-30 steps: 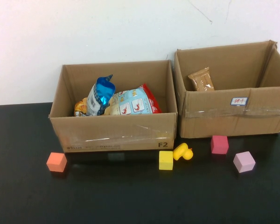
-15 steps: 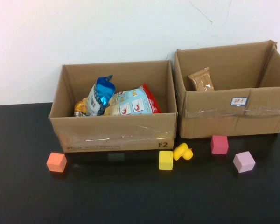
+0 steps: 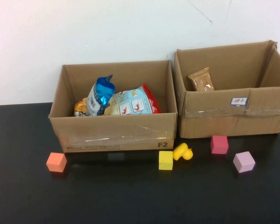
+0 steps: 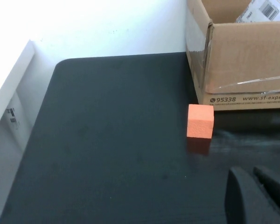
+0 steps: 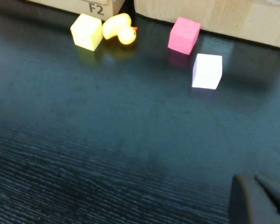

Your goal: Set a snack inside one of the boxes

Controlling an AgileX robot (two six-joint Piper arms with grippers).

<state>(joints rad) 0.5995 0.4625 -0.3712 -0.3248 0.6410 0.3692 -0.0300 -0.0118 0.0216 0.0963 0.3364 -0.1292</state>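
The left cardboard box (image 3: 112, 135) holds a blue bag (image 3: 101, 93), a light-blue and red snack bag (image 3: 135, 101) and an orange packet (image 3: 80, 108). The right cardboard box (image 3: 233, 116) holds one brown snack packet (image 3: 201, 79). Neither gripper shows in the high view. My left gripper (image 4: 252, 175) is shut and empty, well over the black table in front of the left box. My right gripper (image 5: 254, 179) is shut and empty, over the table in front of the boxes.
On the black table in front of the boxes lie an orange cube (image 3: 56, 162), a yellow cube (image 3: 165, 160), a yellow rubber duck (image 3: 183, 152), a pink cube (image 3: 219, 144) and a lilac cube (image 3: 244, 162). A white wall stands behind the boxes.
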